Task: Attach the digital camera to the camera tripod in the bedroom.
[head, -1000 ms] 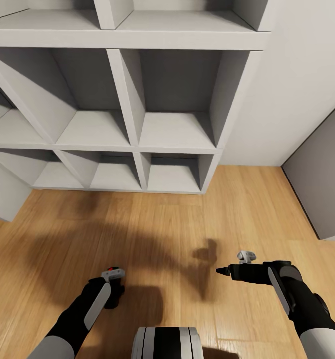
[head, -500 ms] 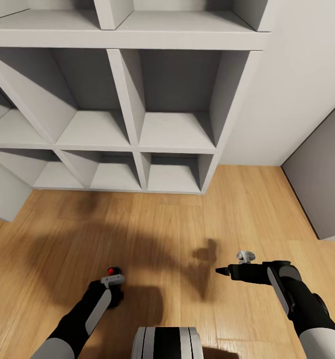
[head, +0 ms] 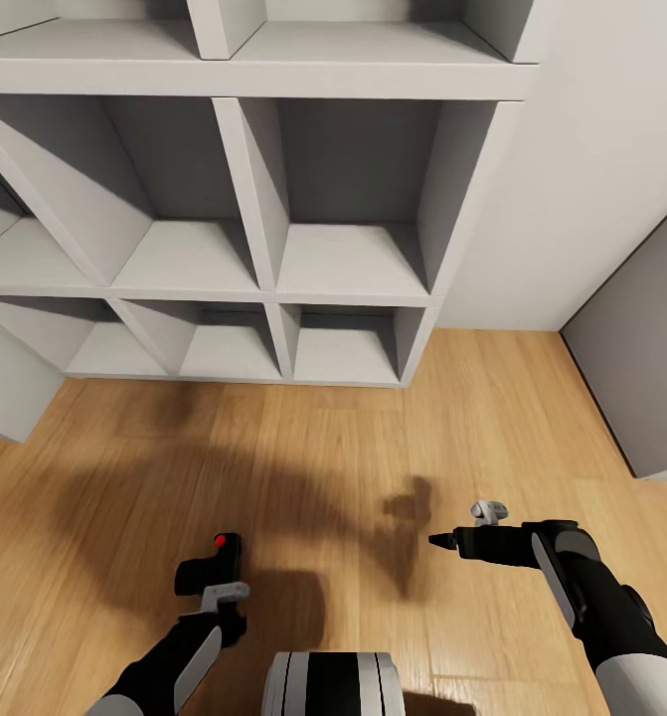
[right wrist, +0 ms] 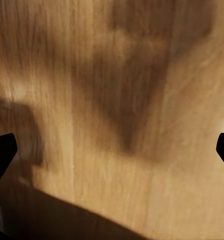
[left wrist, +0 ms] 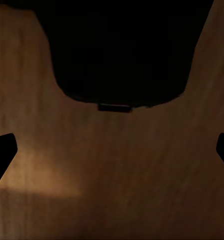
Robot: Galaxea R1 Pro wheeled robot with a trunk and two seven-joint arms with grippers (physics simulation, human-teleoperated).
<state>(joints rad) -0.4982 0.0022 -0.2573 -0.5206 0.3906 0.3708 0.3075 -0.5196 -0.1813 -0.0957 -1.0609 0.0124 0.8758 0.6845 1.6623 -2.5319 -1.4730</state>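
While the robot faces the white cube shelves (head: 273, 249), the digital camera (head: 212, 567) sits on the light wood plank floor (head: 303, 467) at the left of the scene, a small black body with its bright red dot on top. Just behind it, nearer the robot, hangs the left end effector (head: 224, 609), apart from the camera and not gripping it. From the left wrist, the left end effector (left wrist: 112, 150) shows its two dark fingertips (left wrist: 1, 152) spread wide at the picture's edges with bare floor between them, and the digital camera (left wrist: 119, 50) appears as a big black shape beyond the tips. Between the two arms a broad shadow lies across the planks, and the robot's own grey and black trunk (head: 333, 684) pokes in at the bottom. Over on the right, the right end effector (head: 442, 540) hovers above the floor, pointing toward the middle and carrying nothing. Through the right wrist camera the right end effector (right wrist: 112, 150) has its fingertips (right wrist: 2, 150) equally far apart, open over shadowed wood. Farther right, a white wall (head: 591, 179) meets a grey panel (head: 641, 368) at the room's edge.
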